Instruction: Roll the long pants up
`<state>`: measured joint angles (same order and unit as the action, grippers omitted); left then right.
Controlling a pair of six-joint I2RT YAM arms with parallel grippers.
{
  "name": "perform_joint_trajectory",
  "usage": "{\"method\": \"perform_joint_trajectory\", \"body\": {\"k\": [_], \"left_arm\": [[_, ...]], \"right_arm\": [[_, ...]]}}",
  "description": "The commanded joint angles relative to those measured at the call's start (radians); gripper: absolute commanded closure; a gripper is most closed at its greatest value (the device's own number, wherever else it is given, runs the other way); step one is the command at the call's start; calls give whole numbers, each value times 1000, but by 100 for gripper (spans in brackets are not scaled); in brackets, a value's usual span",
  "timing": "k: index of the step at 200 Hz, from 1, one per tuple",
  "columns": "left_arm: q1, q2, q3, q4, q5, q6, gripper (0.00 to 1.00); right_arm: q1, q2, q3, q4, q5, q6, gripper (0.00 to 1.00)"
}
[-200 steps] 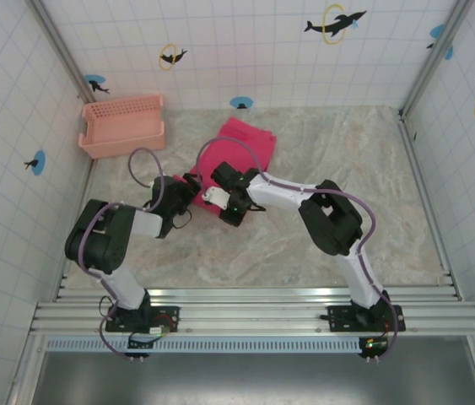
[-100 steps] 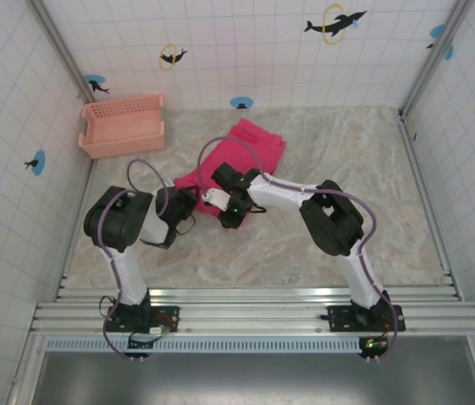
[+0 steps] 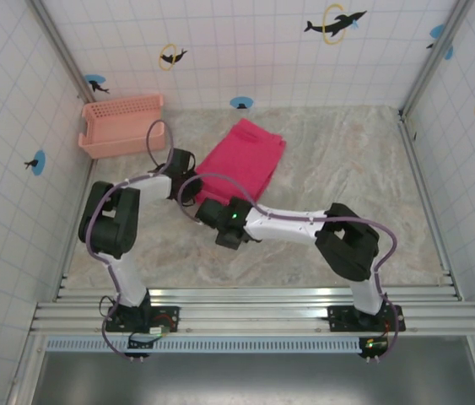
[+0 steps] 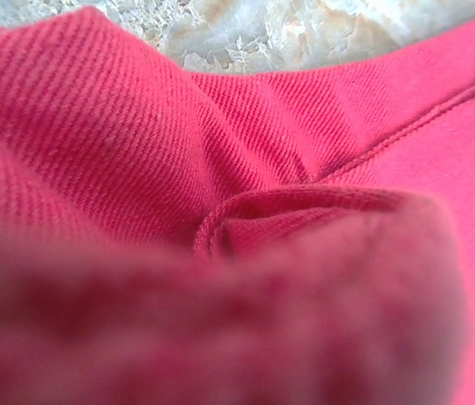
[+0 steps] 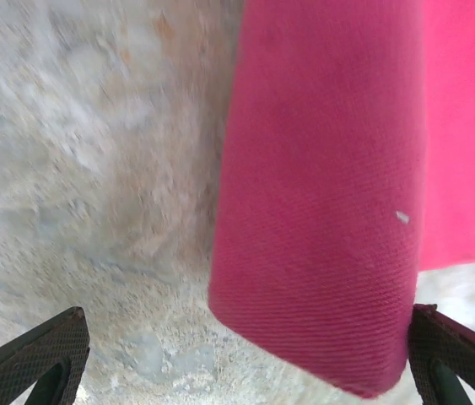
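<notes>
Top external view: pants [image 3: 244, 159] are laid diagonally on the tabletop [image 3: 347, 177], long axis running far-right to near-left, the near end framed by the spread right claw [image 5: 241, 367]; grip of the left claw [image 3: 188, 187] cannot be told.

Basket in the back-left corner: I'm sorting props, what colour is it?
Salmon-pink slatted plastic basket, clearest in the top external view.

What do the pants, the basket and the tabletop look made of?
The pants look like matte woven twill, maybe cotton: diagonal ribs, stitched seam. The basket looks like moulded plastic: slotted walls. The tabletop is marble-patterned, possibly laminate: grey-beige veining.
</notes>
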<state>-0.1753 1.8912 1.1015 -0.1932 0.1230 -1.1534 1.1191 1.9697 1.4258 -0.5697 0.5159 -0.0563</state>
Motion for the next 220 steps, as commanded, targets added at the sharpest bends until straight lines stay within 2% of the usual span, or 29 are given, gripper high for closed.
{"method": "perform_joint_trajectory", "body": {"k": [1,26,61,80,124,130,136,139,150,159,164,177,192,194,198,206,213,215,220], "left_arm": [[-19,109,52,-474,-35,53,100],[-40,181,199,-654,-85,61,100],[-61,302,402,-882,-134,58,100],[-70,341,465,-952,-154,69,100],[-71,333,479,-982,-187,73,100],[-69,333,477,-983,-187,74,100],[-74,333,475,-982,-187,75,100],[-71,333,474,-982,-187,75,100],[-72,332,468,-980,-187,74,100],[-72,328,460,-971,-181,76,100],[-73,324,452,-957,-171,80,100],[-72,302,416,-893,-132,104,100],[-69,220,310,-712,-81,141,100],[-69,202,295,-677,-80,145,96],[-71,161,236,-609,-84,147,79],[-69,67,134,-482,-104,142,43],[-67,-19,48,-375,-123,148,8],[-66,-46,24,-336,-125,155,4],[-64,-99,-23,-264,-127,173,2]], "right_arm": [[60,22,12,59,297,32,1],[81,128,86,35,401,59,1],[82,310,231,-46,616,85,1],[73,381,266,-63,629,100,1],[31,454,301,-129,672,199,0],[26,460,302,-130,667,199,2],[20,468,302,-129,667,199,7],[19,470,303,-127,665,198,13],[12,471,292,-108,651,189,59],[7,463,277,-85,622,180,83],[5,455,268,-74,611,178,100],[4,427,233,-35,596,169,100],[-3,379,186,17,500,131,100],[-6,373,183,20,481,126,100],[-11,359,169,32,428,108,100],[-23,335,146,53,325,73,100],[-37,318,133,54,233,44,100],[-43,303,130,51,200,36,100],[-54,288,125,41,128,17,100]]}}
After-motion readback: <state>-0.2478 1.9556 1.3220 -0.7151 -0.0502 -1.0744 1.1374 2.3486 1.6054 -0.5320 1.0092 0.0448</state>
